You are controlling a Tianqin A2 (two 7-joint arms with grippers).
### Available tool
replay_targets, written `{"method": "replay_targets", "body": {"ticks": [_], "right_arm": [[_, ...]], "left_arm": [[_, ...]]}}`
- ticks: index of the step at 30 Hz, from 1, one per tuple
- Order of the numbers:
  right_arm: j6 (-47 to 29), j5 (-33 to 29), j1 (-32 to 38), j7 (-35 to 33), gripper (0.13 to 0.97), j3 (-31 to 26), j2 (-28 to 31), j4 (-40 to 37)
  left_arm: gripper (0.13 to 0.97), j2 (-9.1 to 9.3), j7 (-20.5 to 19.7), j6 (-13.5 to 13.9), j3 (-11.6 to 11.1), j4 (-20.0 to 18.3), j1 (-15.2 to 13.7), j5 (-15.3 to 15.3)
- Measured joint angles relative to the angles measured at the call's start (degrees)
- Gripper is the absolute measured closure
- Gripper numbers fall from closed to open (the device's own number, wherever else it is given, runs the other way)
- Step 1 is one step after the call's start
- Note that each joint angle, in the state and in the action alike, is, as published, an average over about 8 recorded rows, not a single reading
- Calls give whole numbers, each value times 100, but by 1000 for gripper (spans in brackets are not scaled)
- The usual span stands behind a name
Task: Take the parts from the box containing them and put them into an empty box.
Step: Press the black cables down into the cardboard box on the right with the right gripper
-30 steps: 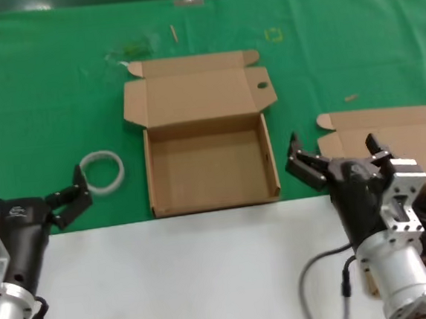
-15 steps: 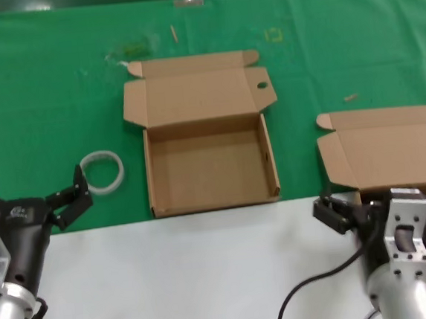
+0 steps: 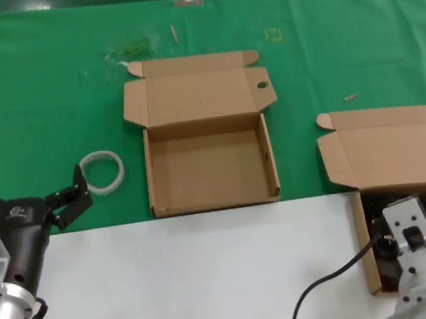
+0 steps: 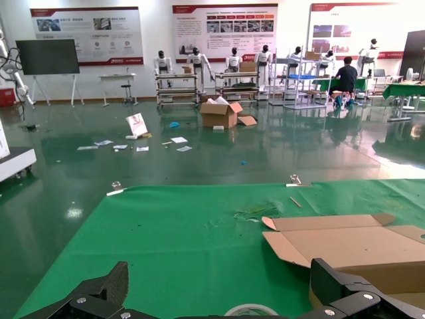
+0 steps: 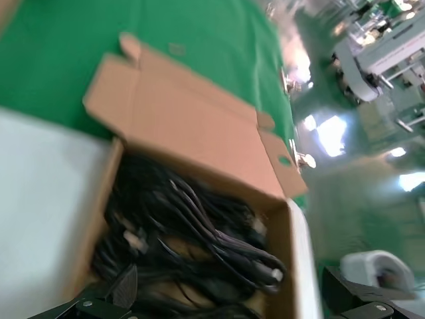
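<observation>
My right tool (image 5: 226, 299) hangs open over the full box (image 3: 368, 254) at the near right of the surface (image 3: 208, 279), just above the black cords (image 5: 192, 232). My left tool (image 3: 34, 201) waits open, near left, beside the white ring (image 3: 102, 171). Farther off, the empty box (image 3: 208, 167) sits mid-surface, lid back.

Empty box (image 3: 210, 167): a shallow, roughly square brown cardboard mailer is shown open on the green cloth at centre, its hinged lid laid back flat on the far side, with ear flaps and a side tab pierced by a round hole. Box containing the parts (image 3: 391, 151): a similar brown mailer is seen at the right, lid folded back. Power cords (image 5: 192, 232): black coiled cables are piled loosely inside it, tangled together.
</observation>
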Motion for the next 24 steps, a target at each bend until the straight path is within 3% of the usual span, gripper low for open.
{"method": "replay_targets", "body": {"ticks": [6, 14, 24], "right_arm": [[740, 204, 470, -1655, 129, 230, -1, -128], [845, 504, 836, -3626, 129, 702, -1, -291], [235, 652, 1025, -4449, 129, 1218, -2, -847]], "left_arm": [[132, 0, 0, 0, 0, 0, 0, 0], [132, 0, 0, 0, 0, 0, 0, 0], [132, 0, -3, 0, 0, 0, 0, 0]]}}
